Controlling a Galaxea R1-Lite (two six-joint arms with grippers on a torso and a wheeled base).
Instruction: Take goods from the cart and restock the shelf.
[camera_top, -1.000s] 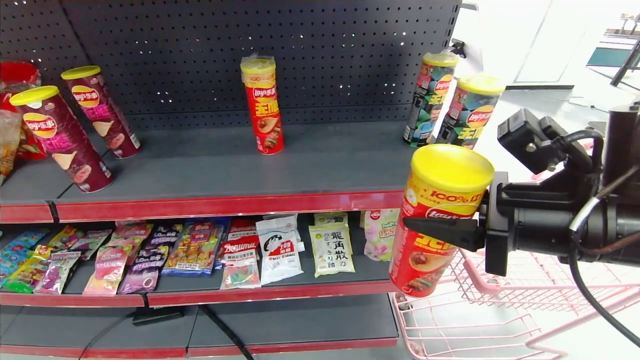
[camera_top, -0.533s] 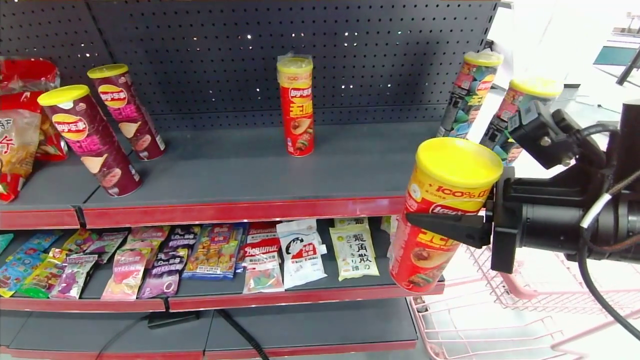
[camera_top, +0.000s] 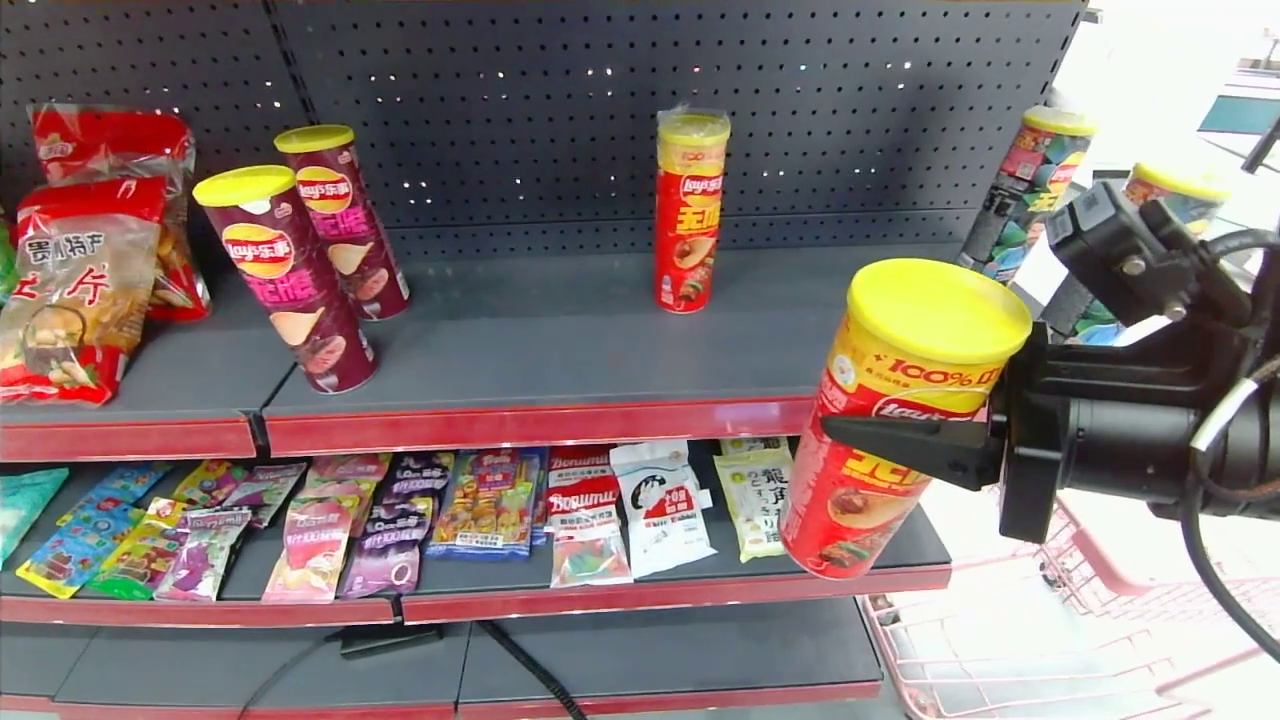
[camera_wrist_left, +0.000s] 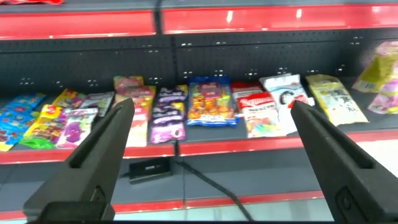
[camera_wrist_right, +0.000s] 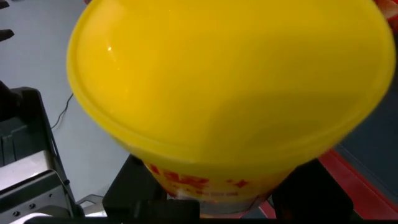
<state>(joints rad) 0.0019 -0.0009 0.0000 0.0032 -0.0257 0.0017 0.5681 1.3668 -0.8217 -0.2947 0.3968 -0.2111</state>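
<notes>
My right gripper (camera_top: 905, 440) is shut on a red chip can with a yellow lid (camera_top: 895, 410), held upright in front of the shelf's right end, level with the red shelf edge (camera_top: 530, 425). The right wrist view looks down on the can's yellow lid (camera_wrist_right: 230, 81). An identical red can (camera_top: 690, 210) stands on the upper shelf near the back. The pink cart (camera_top: 1010, 640) sits low at the right. My left gripper (camera_wrist_left: 211, 155) is open with nothing between its fingers, facing the lower shelf of snack bags (camera_wrist_left: 205, 102).
Two maroon cans (camera_top: 290, 275) stand on the upper shelf's left, beside red snack bags (camera_top: 85, 250). Two multicoloured cans (camera_top: 1030, 190) stand at the right end behind my right arm. Bare shelf surface (camera_top: 560, 340) lies between the maroon cans and the held can.
The head view has swung left, so the shelf goods sit further right in the picture. The held can has risen slightly against the shelf edge.
</notes>
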